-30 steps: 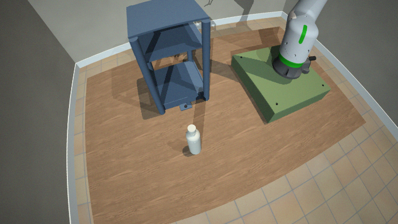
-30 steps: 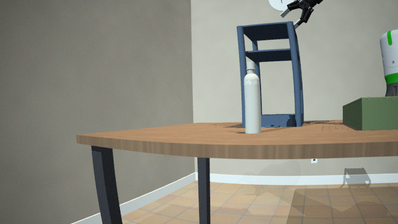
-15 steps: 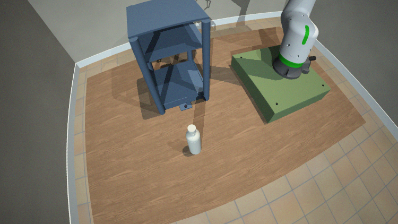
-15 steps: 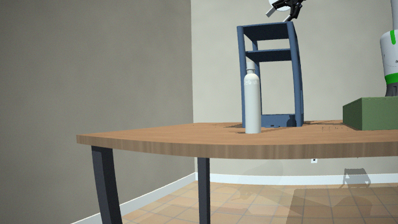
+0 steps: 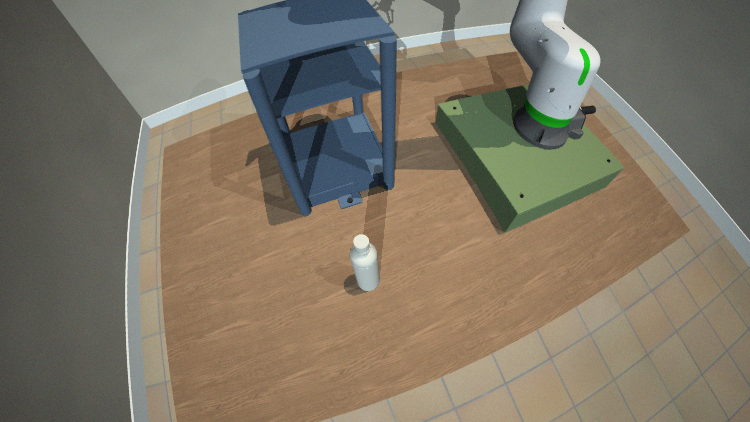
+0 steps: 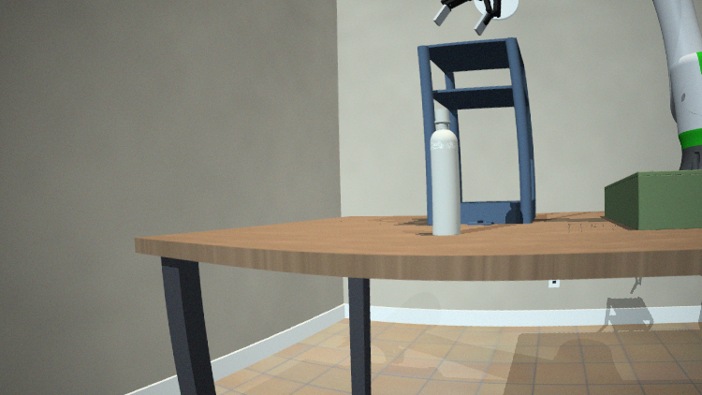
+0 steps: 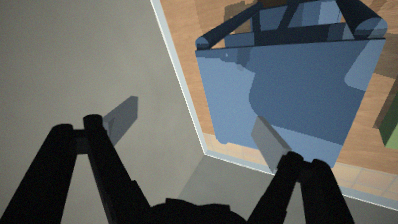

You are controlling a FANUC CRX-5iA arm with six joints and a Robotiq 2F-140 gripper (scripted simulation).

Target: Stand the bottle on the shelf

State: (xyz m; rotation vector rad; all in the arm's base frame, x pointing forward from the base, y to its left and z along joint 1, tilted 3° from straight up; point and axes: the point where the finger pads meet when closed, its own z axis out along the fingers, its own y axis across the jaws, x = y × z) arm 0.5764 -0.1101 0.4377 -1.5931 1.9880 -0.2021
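Observation:
The white bottle (image 5: 364, 264) stands upright, cap up, on the wooden table in front of the blue shelving unit (image 5: 319, 104). In the exterior view the bottle (image 6: 445, 176) stands before the unit (image 6: 475, 132). My gripper (image 6: 461, 18) is open and empty, high above the unit's top shelf, far from the bottle. In the wrist view the unit's top shelf (image 7: 290, 90) lies mostly to the right of the gap between the open fingers. The gripper is out of view in the top view. The lower compartment (image 5: 335, 152) holds nothing.
The arm's green base block (image 5: 524, 157) sits on the table right of the shelving unit. A grey wall stands behind the table. The table's left edge (image 6: 142, 242) lies well left of the bottle.

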